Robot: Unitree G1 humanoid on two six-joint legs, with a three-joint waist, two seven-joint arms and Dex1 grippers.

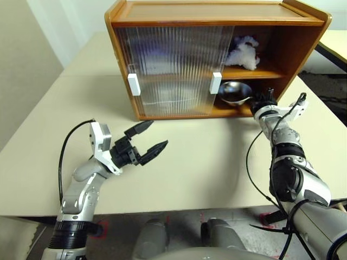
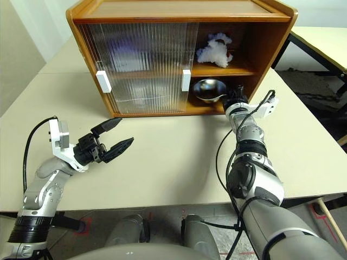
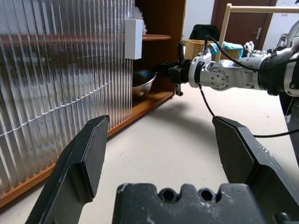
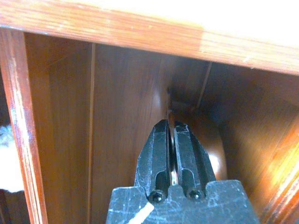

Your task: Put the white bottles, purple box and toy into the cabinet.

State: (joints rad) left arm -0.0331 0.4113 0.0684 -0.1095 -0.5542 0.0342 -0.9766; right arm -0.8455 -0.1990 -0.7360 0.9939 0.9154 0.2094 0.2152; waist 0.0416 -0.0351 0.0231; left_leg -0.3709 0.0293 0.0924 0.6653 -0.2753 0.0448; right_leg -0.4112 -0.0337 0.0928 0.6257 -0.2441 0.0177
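Left gripper (image 1: pixel 157 134) hovers over the pale surface (image 1: pixel 190 162), jaws spread wide and empty. Behind it stands the wide orange-brown wooden cabinet (image 1: pixel 217 12), both ribbed translucent sliding doors (image 1: pixel 173 70) pushed left; a faint purple blur shows through them, too vague to name. On the upper shelf the fluffy white plush toy (image 1: pixel 244 53) lies slumped, long axis across the shelf; I cannot tell which way its head points. Below sits the shiny oval steel dish (image 1: pixel 234 92). Right gripper (image 1: pixel 264 99) is beside its rim, jaws pressed shut, pinch uncertain; it probably should withdraw straight, keeping low under the shelf.
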